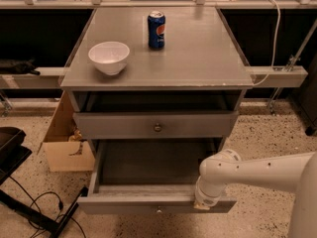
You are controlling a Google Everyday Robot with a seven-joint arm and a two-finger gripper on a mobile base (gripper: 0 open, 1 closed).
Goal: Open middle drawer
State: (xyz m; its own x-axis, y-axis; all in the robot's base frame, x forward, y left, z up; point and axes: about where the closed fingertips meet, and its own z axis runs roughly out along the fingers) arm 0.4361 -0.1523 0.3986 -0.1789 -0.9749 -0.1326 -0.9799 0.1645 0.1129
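Note:
The middle drawer (124, 125) is a long grey front with a small round metal knob (157, 128) at its centre, under the cabinet top. Above it is a dark open slot. Below it the bottom drawer (143, 202) is pulled far out and looks empty inside. My white arm (257, 170) reaches in from the right. My gripper (202, 204) is low, at the right part of the bottom drawer's front edge, well below and right of the middle drawer's knob. The wrist covers most of it.
On the grey cabinet top (198, 53) stand a white bowl (109, 57) and a blue soda can (156, 29). A cardboard box (64, 143) sits on the floor at the cabinet's left. Black equipment and cables (29, 207) lie at the lower left.

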